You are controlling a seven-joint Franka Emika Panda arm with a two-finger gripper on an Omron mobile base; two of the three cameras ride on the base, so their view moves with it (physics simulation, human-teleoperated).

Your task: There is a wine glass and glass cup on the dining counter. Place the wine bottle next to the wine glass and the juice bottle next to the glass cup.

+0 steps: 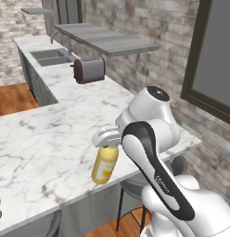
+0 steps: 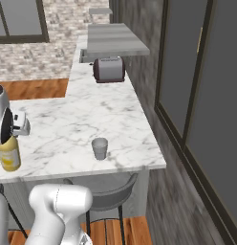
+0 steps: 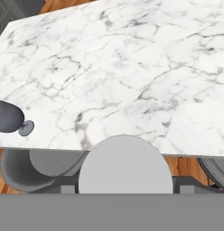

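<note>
Tool (image 1: pixel 106 140) grips the juice bottle (image 1: pixel 105 166) by its cap, tilted at lower centre over the table (image 1: pixel 42 139); glass cup (image 2: pixel 99 148) stands apart.

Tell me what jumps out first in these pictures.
The yellow juice bottle hangs tilted from the end effector at the near edge of the dining counter. A grey glass cup stands further right near that edge, and a toaster sits on the far worktop.
</note>
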